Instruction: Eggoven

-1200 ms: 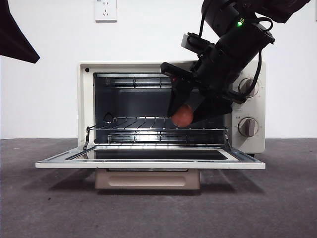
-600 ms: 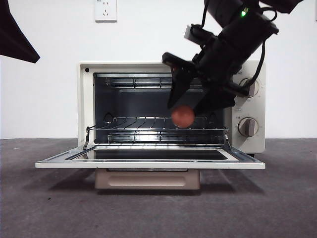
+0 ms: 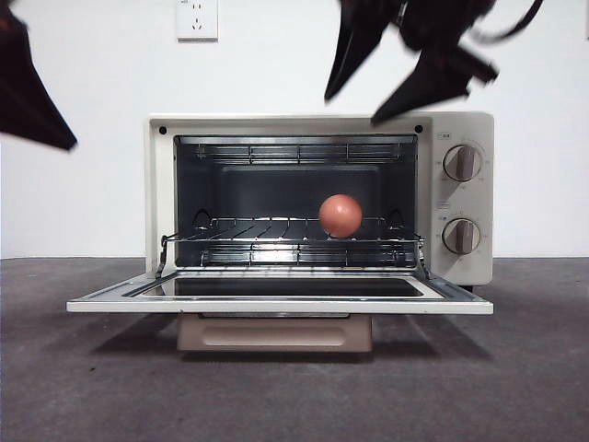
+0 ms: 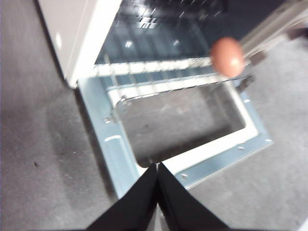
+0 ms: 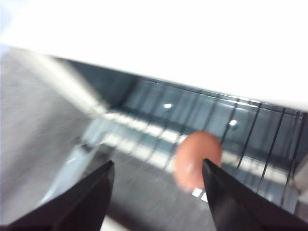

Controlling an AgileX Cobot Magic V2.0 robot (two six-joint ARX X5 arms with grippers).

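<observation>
1. Front view: my right gripper (image 3: 405,83) hangs above the oven's (image 3: 166,184) top edge, at about one o'clock from the egg (image 3: 340,215), its two black jaws spread wide and holding nothing.
2. The egg sits on the wire rack (image 3: 276,230) inside the open oven, toward the right half of the cavity, clear of both my jaws.
3. The oven door (image 3: 276,304) lies folded flat and open, its glass pane facing up, with the tan handle (image 3: 274,333) showing under its front edge.
4. Two knobs (image 3: 461,163) stand one above the other on the oven's right panel, at three o'clock from the egg.
5. In my right wrist view the picture is blurred; the egg (image 5: 197,160) shows between my parted jaws, on the rack bars, touching neither jaw.
6. My left gripper (image 4: 157,173) is coming down with its jaws pressed together, empty, over the near edge of the open door (image 4: 211,159); in that view the egg (image 4: 227,57) rests at the rack's front edge.
7. In the front view this arm shows only as a dark tip at ten o'clock.
8. The oven stands on a dark grey worktop (image 3: 74,387), before a white wall with a socket (image 3: 197,18) at eleven o'clock.
</observation>
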